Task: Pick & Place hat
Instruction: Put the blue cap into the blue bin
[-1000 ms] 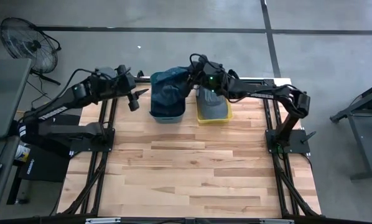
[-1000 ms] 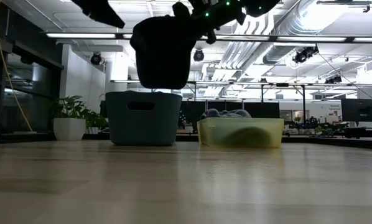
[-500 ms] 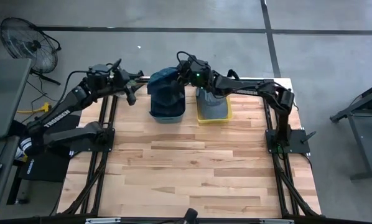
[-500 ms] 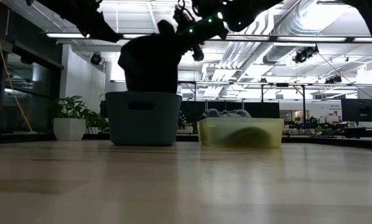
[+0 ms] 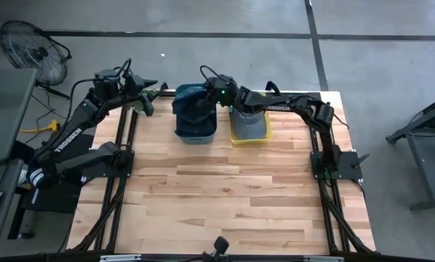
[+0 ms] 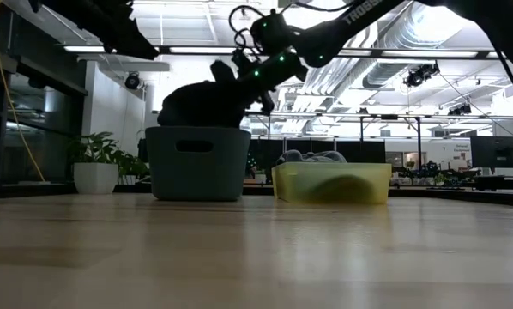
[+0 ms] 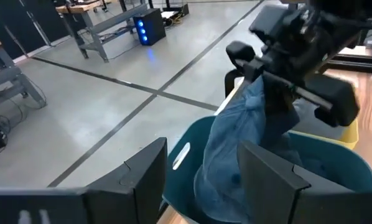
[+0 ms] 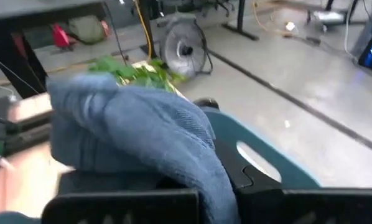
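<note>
- My right pincer [image 5: 205,102] is clamped shut on the hat [image 5: 192,109], holding a pinch of cloth over the teal bin [image 5: 196,132] at the far side of the table [image 5: 225,196].
- The hat sits mostly down in that bin's mouth, mounded above the rim in the low view, so I judge the placing close to done but not released.
- It is blue denim-like fabric, soft and floppy: in my right wrist view it drapes in folds over my fingers [image 8: 248,199]. I judge it light, not fragile, and not slippery, since the weave gives a good bite.
- A fold near the edge is the place to take it; the limp crown would only bunch and sag.
- The teal bin is stiff smooth plastic, rectangular, with a slot handle [image 6: 191,146] in its wall.
- Just to its right stands a yellow translucent bin [image 5: 250,135] with grey cloth [image 5: 249,124] inside.
- My left pincer [image 5: 146,93] hangs to the left of the teal bin, fingers parted, holding nothing.
- The table is pale wooden planks.
</note>
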